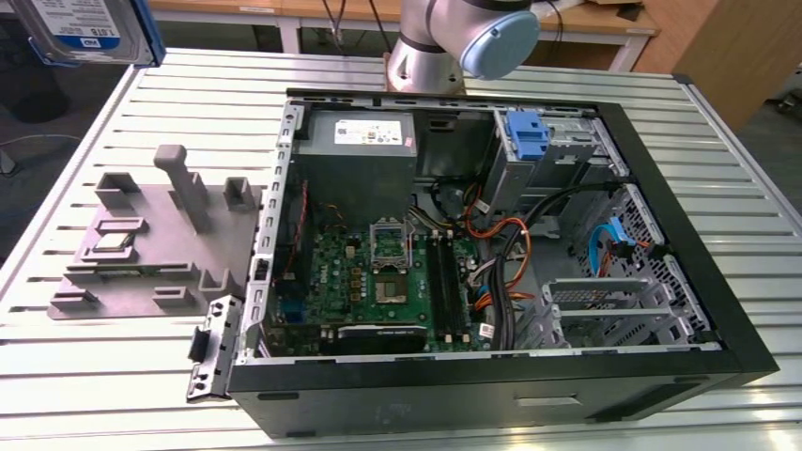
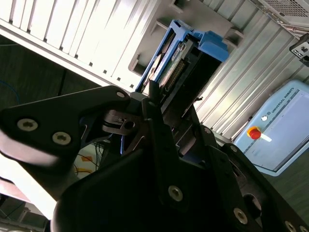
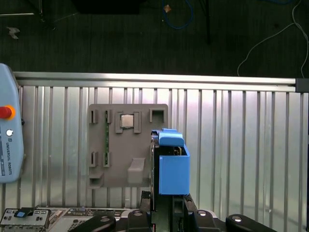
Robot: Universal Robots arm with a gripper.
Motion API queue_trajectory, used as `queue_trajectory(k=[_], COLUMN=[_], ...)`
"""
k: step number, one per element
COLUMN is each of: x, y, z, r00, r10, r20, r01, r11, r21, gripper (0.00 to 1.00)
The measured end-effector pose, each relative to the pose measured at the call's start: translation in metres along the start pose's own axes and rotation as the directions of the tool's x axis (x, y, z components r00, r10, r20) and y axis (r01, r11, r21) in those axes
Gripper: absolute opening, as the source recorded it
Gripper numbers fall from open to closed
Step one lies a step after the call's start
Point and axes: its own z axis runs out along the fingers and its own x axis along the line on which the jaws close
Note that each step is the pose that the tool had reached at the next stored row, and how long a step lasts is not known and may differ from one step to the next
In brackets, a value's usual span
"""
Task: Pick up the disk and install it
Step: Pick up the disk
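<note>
The disk, a silver-grey drive with a blue-and-white label in a blue carrier, hangs high at the exterior view's top left, off the table. In both wrist views my gripper is shut on the disk, which stands on edge between the black fingers. The disk hovers above the grey fixture plate, clear of it. The open computer case lies on the slatted table, well away from the disk towards the exterior view's right.
Inside the case are a green motherboard, a grey power supply, loose cables and a drive bay holding a bare blue bracket. The grey fixture plate lies beside the case. A pale blue pendant rests on the table.
</note>
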Motion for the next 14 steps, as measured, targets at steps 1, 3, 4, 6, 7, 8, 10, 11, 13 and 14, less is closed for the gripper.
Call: queue_trajectory(k=[1, 3, 4, 6, 7, 8, 10, 11, 13, 14], x=[0.0000, 0.0000, 0.0000, 0.0000, 0.0000, 0.0000, 0.0001, 0.0001, 0.0001, 0.0001], y=[-0.0004, -0.0019, -0.0028, -0.0051, -0.0060, -0.0069, -0.0100, -0.0114, -0.0140, -0.0155], z=[0.0000, 0.0000, 0.0000, 0.0000, 0.0000, 0.0000, 0.0000, 0.0000, 0.0001, 0.0000], r00=[1.0000, 1.0000, 1.0000, 1.0000, 1.0000, 1.0000, 1.0000, 1.0000, 1.0000, 1.0000], r10=[0.000, 0.000, 0.000, 0.000, 0.000, 0.000, 0.000, 0.000, 0.000, 0.000], r20=[0.0000, 0.0000, 0.0000, 0.0000, 0.0000, 0.0000, 0.0000, 0.0000, 0.0000, 0.0000], r01=[0.000, 0.000, 0.000, 0.000, 0.000, 0.000, 0.000, 0.000, 0.000, 0.000], r11=[1.0000, 1.0000, 1.0000, 1.0000, 1.0000, 1.0000, 1.0000, 1.0000, 1.0000, 1.0000], r21=[-0.0001, -0.0001, 0.0000, 0.0000, -0.0001, 0.0000, 0.0000, 0.0000, 0.0000, 0.0000], gripper=[0.35, 0.35, 0.35, 0.35, 0.35, 0.35, 0.35, 0.35, 0.35, 0.35])
